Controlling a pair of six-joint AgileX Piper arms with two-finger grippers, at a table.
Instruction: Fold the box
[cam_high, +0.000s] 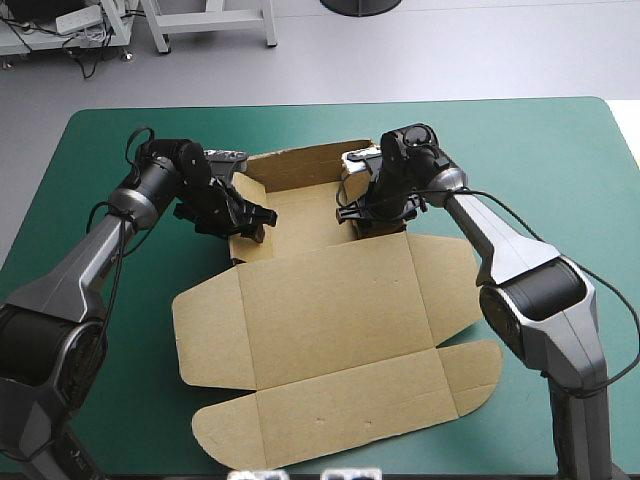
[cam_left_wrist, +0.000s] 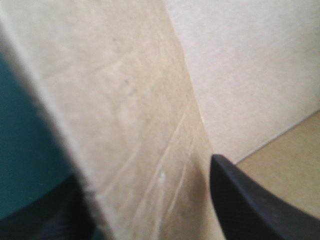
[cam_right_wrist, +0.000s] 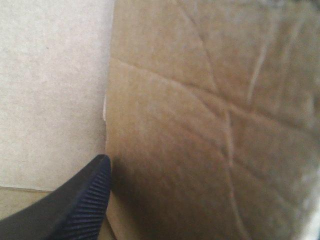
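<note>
Box of brown board sits in the middle of the teal-green bench in the high view. Its lid and flaps lie flat toward the near edge, and its tray is at the far end with back and side walls raised. Left fingers are at the tray's left wall and right fingers at its right wall.

Left wrist view: the raised wall runs away between the two black fingers. One is on the inner side above the tray floor, the other is a dark blur on the outer side over the bench. They straddle the wall, not closed on it.

Right wrist view: one black finger lies against the inner face of the creased wall, beside the pale tray floor. Its partner is hidden behind the board, so the pair reads as part open around the wall
</note>
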